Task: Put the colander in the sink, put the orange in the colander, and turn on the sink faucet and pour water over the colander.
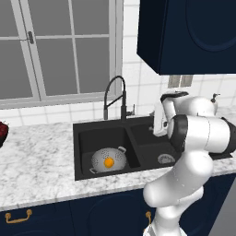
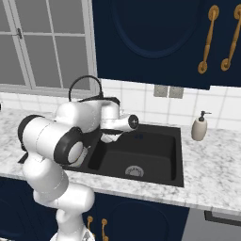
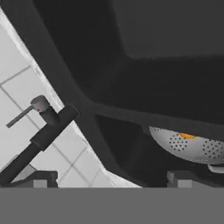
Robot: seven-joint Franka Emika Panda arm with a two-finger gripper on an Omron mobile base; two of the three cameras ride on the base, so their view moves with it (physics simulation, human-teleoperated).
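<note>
Colander (image 1: 109,159) sits in the left basin of the sink (image 1: 85,131), clear of the walls, with the orange (image 1: 109,162) inside. Gripper (image 3: 111,178), jaws spread wide and empty, hovers over the divider right of the sink faucet (image 1: 120,92). Right basin offers open room.

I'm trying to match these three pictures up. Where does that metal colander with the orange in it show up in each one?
Left base view: the colander sits in the sink's left basin, lower centre, holding the orange.
Right base view: mostly hidden by the arm, its edge just showing in the left basin.
Hand view: lower right, rim and orange top.
Shared landmark: the black sink faucet.
</note>
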